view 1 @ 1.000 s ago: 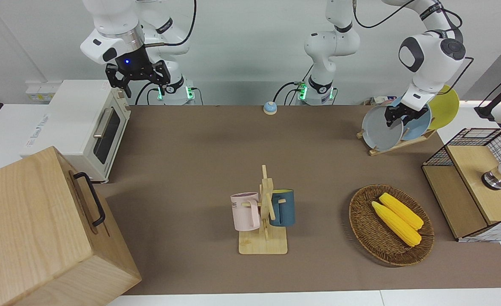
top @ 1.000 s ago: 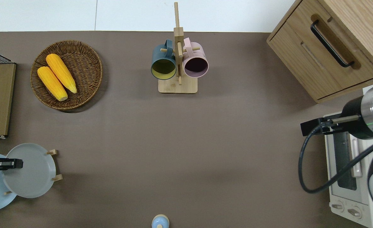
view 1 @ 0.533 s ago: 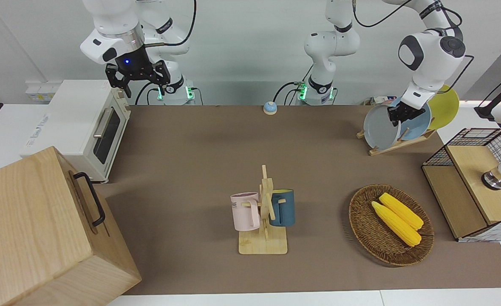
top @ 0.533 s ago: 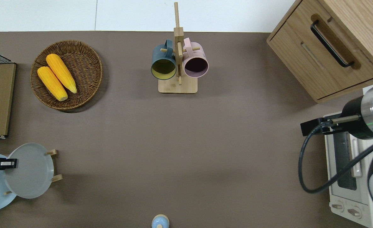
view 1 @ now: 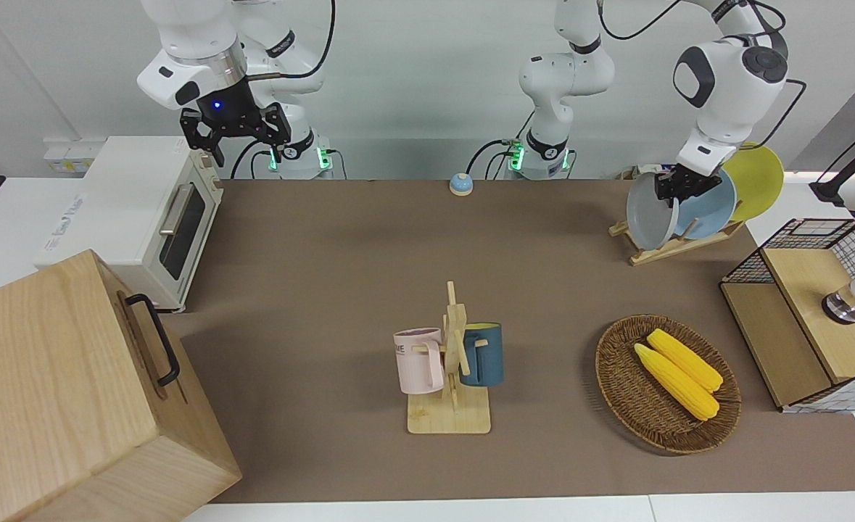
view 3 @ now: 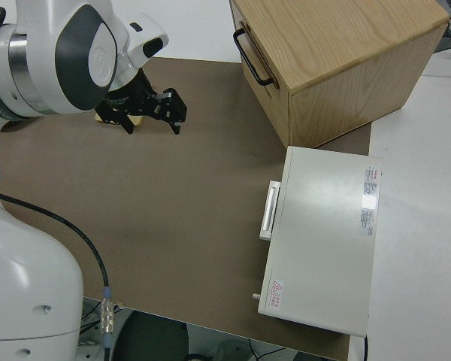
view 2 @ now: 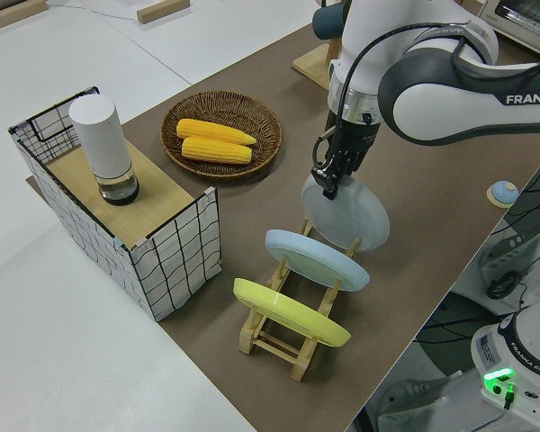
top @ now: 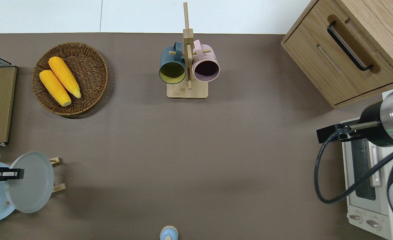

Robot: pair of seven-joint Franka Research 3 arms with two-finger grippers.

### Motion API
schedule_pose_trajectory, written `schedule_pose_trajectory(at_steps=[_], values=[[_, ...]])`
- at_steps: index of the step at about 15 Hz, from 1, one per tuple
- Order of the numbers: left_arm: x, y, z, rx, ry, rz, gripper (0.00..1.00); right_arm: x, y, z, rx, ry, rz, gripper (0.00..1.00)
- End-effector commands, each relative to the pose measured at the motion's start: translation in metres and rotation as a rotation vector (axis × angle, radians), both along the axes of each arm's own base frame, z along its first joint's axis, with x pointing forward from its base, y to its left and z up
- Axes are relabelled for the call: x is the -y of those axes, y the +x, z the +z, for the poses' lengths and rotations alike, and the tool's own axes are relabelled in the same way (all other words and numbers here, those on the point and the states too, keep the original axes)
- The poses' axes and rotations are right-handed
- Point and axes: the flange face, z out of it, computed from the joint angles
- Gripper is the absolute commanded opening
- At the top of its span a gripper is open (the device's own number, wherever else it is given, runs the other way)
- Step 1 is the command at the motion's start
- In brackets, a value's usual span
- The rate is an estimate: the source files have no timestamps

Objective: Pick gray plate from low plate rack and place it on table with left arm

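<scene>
My left gripper (view 1: 670,187) is shut on the upper rim of the gray plate (view 1: 648,217), which hangs steeply tilted over the end of the low plate rack (view 1: 681,245) that faces the right arm's end. In the overhead view the gray plate (top: 31,182) and the gripper (top: 11,173) are above the rack's pegs (top: 58,187). The left side view shows the plate (view 2: 353,216) raised over the rack (view 2: 283,340); whether its lower edge touches the rack is unclear. The brown table (view 1: 325,239) lies beneath. The right gripper (view 1: 235,134) is parked and open.
A sky-blue plate (view 1: 711,209) and a yellow plate (view 1: 759,177) lean in the rack. A mug stand (view 1: 452,362) holds two mugs mid-table. There is also a wicker basket of corn (view 1: 668,384), a wire shelf box (view 1: 811,312), a toaster oven (view 1: 144,217), a wooden cabinet (view 1: 72,391) and a small bell (view 1: 460,184).
The left gripper has risen with the gray plate, which has come up from its rack slot and tilted more upright. The right arm has not moved.
</scene>
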Motion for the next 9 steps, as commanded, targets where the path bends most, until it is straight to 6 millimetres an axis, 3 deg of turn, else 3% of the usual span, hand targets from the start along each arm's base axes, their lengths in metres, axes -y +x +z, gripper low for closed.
schedule_pose_trajectory(at_steps=[1, 7, 9], values=[[0.027, -0.002, 0.037, -0.021, 0.03, 0.021, 0.0, 0.001, -0.002, 0.003, -0.006, 0.009, -0.002, 0.99], [0.074, -0.001, 0.085, -0.056, 0.061, 0.055, 0.0, 0.001, -0.002, 0.003, -0.006, 0.009, -0.002, 0.99], [0.09, -0.002, 0.091, -0.065, 0.049, 0.089, 0.0, 0.001, -0.002, 0.003, -0.006, 0.009, -0.002, 0.99]])
